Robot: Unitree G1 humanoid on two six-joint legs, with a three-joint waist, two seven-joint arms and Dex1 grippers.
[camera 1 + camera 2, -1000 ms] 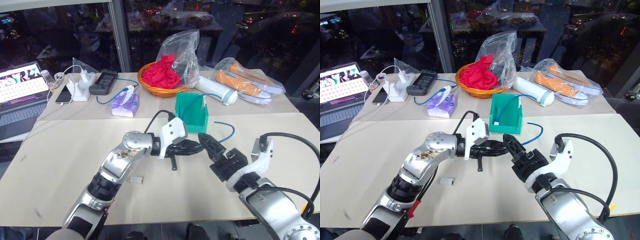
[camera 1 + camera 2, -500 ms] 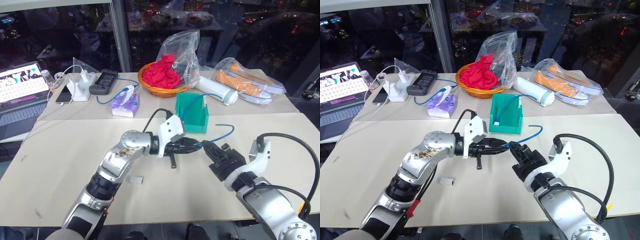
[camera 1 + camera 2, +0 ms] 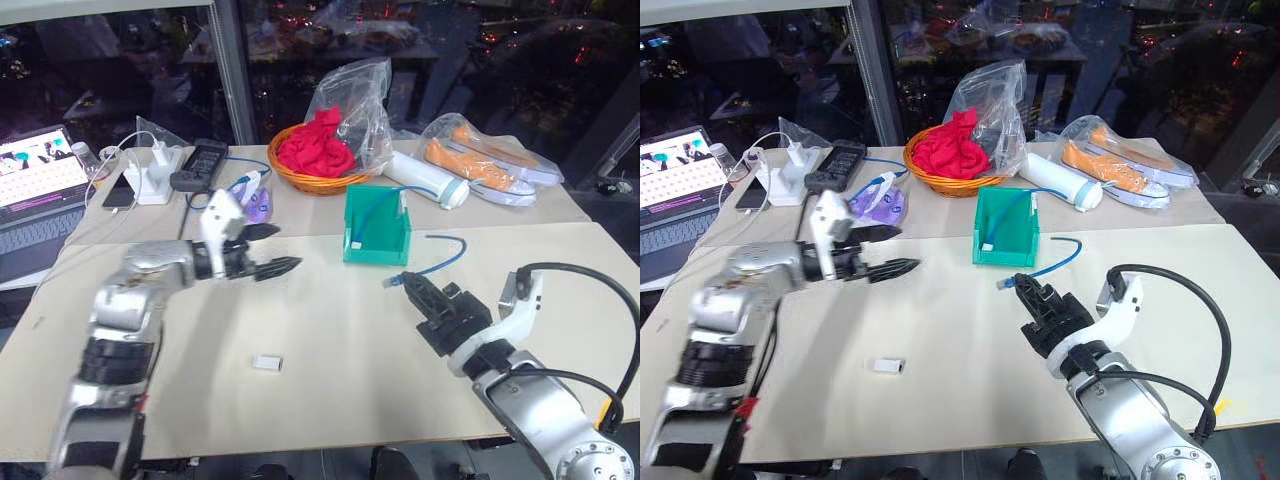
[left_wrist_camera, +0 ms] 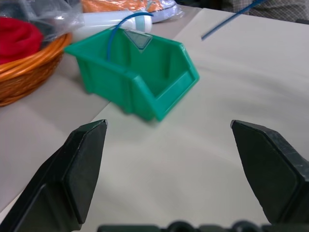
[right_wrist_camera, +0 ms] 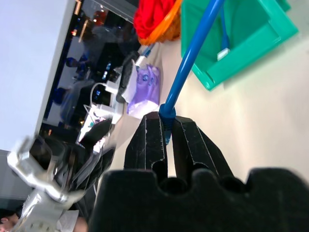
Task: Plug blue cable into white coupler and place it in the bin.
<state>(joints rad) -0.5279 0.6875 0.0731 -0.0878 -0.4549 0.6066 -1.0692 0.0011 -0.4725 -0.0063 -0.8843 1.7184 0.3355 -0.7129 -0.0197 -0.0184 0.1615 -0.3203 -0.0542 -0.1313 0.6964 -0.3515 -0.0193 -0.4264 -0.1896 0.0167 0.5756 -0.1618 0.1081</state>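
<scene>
My right hand [image 3: 412,291] is clamped tight on the blue cable [image 3: 437,262], pinching it right at the plug end; in my right wrist view the cable [image 5: 193,53] runs straight out from between my fingers [image 5: 149,145], and the plug itself is mostly buried between them, so I cannot make out its shape. From the head views the cable arcs away from my grip over the bench [image 3: 330,340] and ends beside the bin [image 3: 377,225], on its right; whether that far end touches the bench I cannot tell.

My left hand [image 3: 275,250] is spread wide and holds nothing, out over the bench to the left of the bin. In my left wrist view my two fingers [image 4: 77,169] stand far apart with the bin [image 4: 140,77] between them, farther off, its low lip facing me. A thin blue cord hangs inside it against the back wall, but I cannot see where it ends.

The white coupler [image 3: 267,363] lies alone on the bench, well apart from both of my hands, too small for me to see its socket.

Behind the bin, an orange basket [image 3: 318,178] holds red cloth [image 3: 316,150], partly veiled by a clear plastic bag [image 3: 365,95]. The laptop [image 3: 35,190] is cut off at the left edge.
</scene>
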